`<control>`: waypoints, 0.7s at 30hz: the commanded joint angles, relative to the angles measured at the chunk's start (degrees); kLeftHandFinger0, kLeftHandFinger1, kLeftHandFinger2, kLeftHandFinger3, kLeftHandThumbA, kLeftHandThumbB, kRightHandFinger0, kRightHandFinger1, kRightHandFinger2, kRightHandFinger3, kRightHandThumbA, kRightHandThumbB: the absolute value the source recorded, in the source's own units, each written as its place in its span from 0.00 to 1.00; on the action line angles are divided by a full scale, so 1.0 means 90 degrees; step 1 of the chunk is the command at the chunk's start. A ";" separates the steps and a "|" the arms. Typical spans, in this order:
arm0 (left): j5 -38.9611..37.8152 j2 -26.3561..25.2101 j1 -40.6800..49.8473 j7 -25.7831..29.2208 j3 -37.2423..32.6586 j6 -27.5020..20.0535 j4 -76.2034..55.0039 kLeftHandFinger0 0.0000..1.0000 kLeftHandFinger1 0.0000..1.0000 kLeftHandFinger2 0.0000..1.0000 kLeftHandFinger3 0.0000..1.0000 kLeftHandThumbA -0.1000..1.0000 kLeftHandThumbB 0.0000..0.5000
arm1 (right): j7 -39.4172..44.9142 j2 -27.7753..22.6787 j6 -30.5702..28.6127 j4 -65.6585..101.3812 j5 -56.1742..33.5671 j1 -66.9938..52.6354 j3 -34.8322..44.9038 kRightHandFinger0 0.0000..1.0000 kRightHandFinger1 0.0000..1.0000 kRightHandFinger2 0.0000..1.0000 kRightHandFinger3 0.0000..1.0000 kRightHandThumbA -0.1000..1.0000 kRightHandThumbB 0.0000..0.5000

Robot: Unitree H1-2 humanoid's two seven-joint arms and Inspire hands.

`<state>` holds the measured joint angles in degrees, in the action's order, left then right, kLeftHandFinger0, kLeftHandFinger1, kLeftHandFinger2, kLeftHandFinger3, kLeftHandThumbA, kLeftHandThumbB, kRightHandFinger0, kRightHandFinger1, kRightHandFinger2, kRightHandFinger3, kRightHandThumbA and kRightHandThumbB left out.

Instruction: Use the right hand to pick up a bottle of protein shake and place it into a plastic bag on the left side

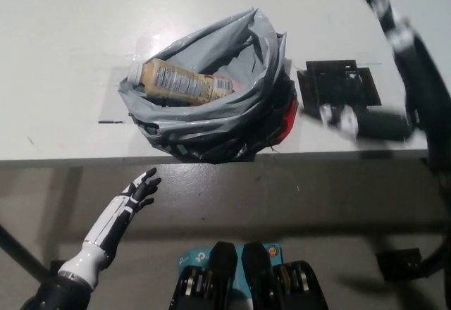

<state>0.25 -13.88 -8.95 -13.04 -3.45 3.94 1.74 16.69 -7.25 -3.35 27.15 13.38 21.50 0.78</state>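
Head view showed the protein shake bottle (182, 82) lying inside the grey plastic bag (232, 123), well apart from the blurred right hand (356, 121), which was empty; left hand (138, 194) rested low, fingers spread, empty.

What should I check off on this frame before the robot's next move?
1. Bottle lies inside the grey bag: ok.
2. Bag sits on the table, mouth open: ok.
3. Right hand is away from the bag, over the black stand: ok.
4. Right hand empty: ok, though motion-blurred.
5. Left hand rests below the table edge, open, holding nothing: ok.
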 commanded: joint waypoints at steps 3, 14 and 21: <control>0.0149 -0.0117 -0.0167 0.0138 0.0119 -0.0486 0.0040 1.00 1.00 1.00 1.00 1.00 0.33 | -0.0954 0.0779 -0.1701 0.0126 -0.0464 -0.1649 -0.0058 1.00 1.00 1.00 1.00 1.00 0.54; 0.0140 -0.0078 0.0200 0.0060 0.0094 -0.0528 -0.0117 1.00 1.00 1.00 1.00 1.00 0.28 | -0.1386 0.1128 -0.1994 -0.3300 -0.0393 -0.1645 0.0175 1.00 1.00 1.00 1.00 1.00 0.44; 0.0224 -0.0083 0.0248 0.0031 0.0044 -0.0391 -0.0202 1.00 1.00 1.00 1.00 1.00 0.31 | -0.1305 0.0862 -0.2036 -0.4312 -0.0435 -0.1635 0.0124 1.00 1.00 1.00 1.00 1.00 0.43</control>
<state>1.59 -13.86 -6.15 -13.02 -3.04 2.06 2.05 6.94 1.84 -17.32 -9.74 11.49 5.51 1.72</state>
